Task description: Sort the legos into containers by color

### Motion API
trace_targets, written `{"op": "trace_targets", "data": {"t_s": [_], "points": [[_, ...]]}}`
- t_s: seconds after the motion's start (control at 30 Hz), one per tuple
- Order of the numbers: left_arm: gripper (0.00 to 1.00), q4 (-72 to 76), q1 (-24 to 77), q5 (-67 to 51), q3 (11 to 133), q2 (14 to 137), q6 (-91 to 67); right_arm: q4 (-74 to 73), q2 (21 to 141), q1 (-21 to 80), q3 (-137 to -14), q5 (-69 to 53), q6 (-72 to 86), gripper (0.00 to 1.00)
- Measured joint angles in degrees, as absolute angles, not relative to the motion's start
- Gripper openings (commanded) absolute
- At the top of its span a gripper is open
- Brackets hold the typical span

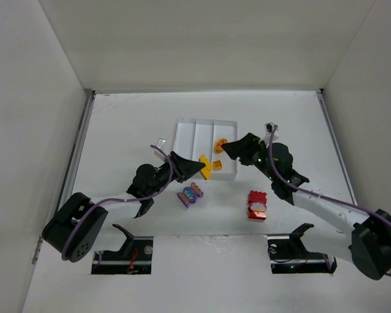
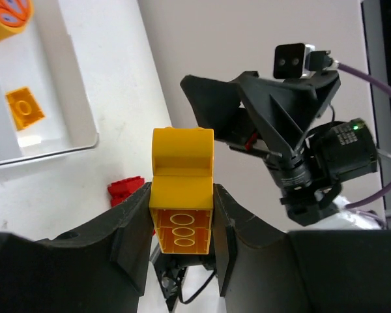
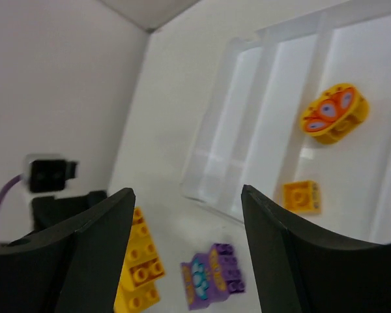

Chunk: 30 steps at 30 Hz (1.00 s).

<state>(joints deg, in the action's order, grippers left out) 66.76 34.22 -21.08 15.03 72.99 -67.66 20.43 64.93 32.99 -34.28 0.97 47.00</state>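
Legos (image 1: 220,145) partly sorted: two yellow-orange in right compartment of tray (image 1: 195,124). Yellow brick (image 2: 180,169) clamped in left gripper (image 2: 181,215) just beside tray. Right gripper (image 3: 186,195) over tray, jaws apart, empty. Purple lego (image 1: 190,193) and red lego (image 1: 257,204) loose on table (image 1: 130,130), unsorted.

Yellow-orange count: three. One yellow brick (image 2: 181,163) is clamped in the left gripper (image 2: 182,202); an oval brick (image 3: 333,112) and a square brick (image 3: 302,196) lie ahead of the right gripper (image 3: 187,195). Purple cluster (image 3: 212,280): one. Red cluster (image 1: 257,204): one. Tray (image 1: 184,140): one, three compartments.
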Motion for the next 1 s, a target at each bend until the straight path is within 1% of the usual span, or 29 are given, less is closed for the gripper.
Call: {"op": "trace_targets", "data": {"t_s": [0.07, 0.17, 0.3, 0.4, 0.53, 0.73, 0.8, 0.87, 0.93, 0.97, 1.0], "points": [[0.09, 68.8, 34.6, -22.2, 15.6, 74.3, -68.4, 25.4, 63.1, 32.6, -31.3, -4.4, 49.7, 0.77], [0.1, 70.5, 35.5, -23.5, 16.2, 75.5, -69.4, 31.2, 64.8, 32.3, -29.1, -11.1, 52.9, 0.8], [0.1, 71.5, 37.3, -25.0, 17.2, 76.0, -69.9, 35.0, 67.0, 33.1, -28.1, -16.1, 55.4, 0.79], [0.11, 71.8, 38.4, -25.5, 17.8, 76.0, -70.0, 37.0, 67.2, 34.0, -28.1, -18.2, 56.4, 0.75], [0.11, 72.0, 39.2, -25.9, 18.1, 76.0, -70.2, 39.6, 67.1, 34.7, -27.9, -19.6, 57.3, 0.66], [0.11, 72.2, 39.7, -26.0, 18.2, 76.0, -70.4, 41.6, 67.2, 34.7, -26.9, -20.6, 58.8, 0.59], [0.11, 72.2, 39.7, -26.0, 18.3, 76.0, -70.5, 42.2, 67.2, 34.7, -26.5, -20.8, 59.2, 0.59], [0.11, 72.2, 39.7, -26.0, 18.5, 76.0, -70.5, 43.1, 67.5, 35.0, -26.2, -21.1, 59.7, 0.54], [0.11, 72.2, 39.8, -26.0, 18.7, 76.0, -70.6, 44.3, 68.2, 35.2, -26.2, -21.7, 60.4, 0.53], [0.11, 72.2, 39.8, -26.0, 18.7, 76.0, -70.6, 44.7, 68.4, 35.3, -26.2, -22.0, 60.9, 0.51], [0.12, 72.2, 39.8, -26.0, 18.7, 76.0, -70.6, 45.3, 68.8, 35.4, -26.2, -22.3, 61.3, 0.47]]}}
